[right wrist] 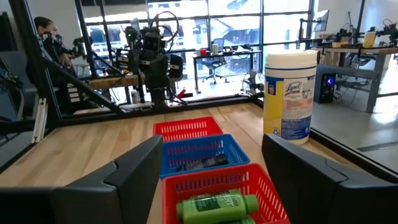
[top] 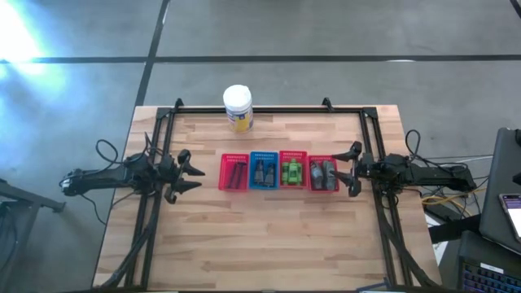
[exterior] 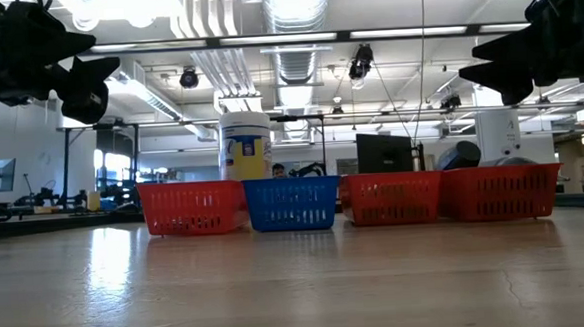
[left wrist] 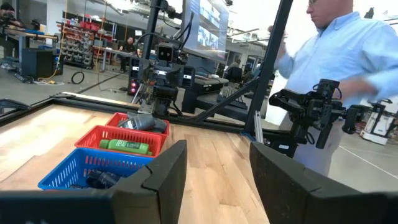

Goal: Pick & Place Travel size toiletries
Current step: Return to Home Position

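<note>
With fingers partly open, the left gripper and right gripper flanked the bin row, where a green bottle lay crosswise, cap toward the Lysol jar.

Floor was grey concrete, crossed by dark seam lines, glare at one corner. Ceiling was open, carrying silver ducts and strip lights. Tall windows, desks and stocked shelves lined the room
</note>
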Available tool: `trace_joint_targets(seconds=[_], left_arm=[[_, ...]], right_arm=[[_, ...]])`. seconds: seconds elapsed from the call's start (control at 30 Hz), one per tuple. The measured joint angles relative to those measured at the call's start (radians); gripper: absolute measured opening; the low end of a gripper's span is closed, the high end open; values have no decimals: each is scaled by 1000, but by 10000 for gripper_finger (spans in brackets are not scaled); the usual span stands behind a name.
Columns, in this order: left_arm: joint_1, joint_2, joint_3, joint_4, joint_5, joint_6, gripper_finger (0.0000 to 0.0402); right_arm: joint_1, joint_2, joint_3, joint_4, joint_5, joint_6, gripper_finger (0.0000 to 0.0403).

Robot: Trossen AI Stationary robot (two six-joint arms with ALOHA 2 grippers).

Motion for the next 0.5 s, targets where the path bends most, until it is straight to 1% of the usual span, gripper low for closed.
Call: trace_joint_targets(seconds=[0.5], left_arm=[[0, 0, 0, 0, 0, 0, 181]], right_arm=[[0, 0, 0, 0, 0, 0, 232]])
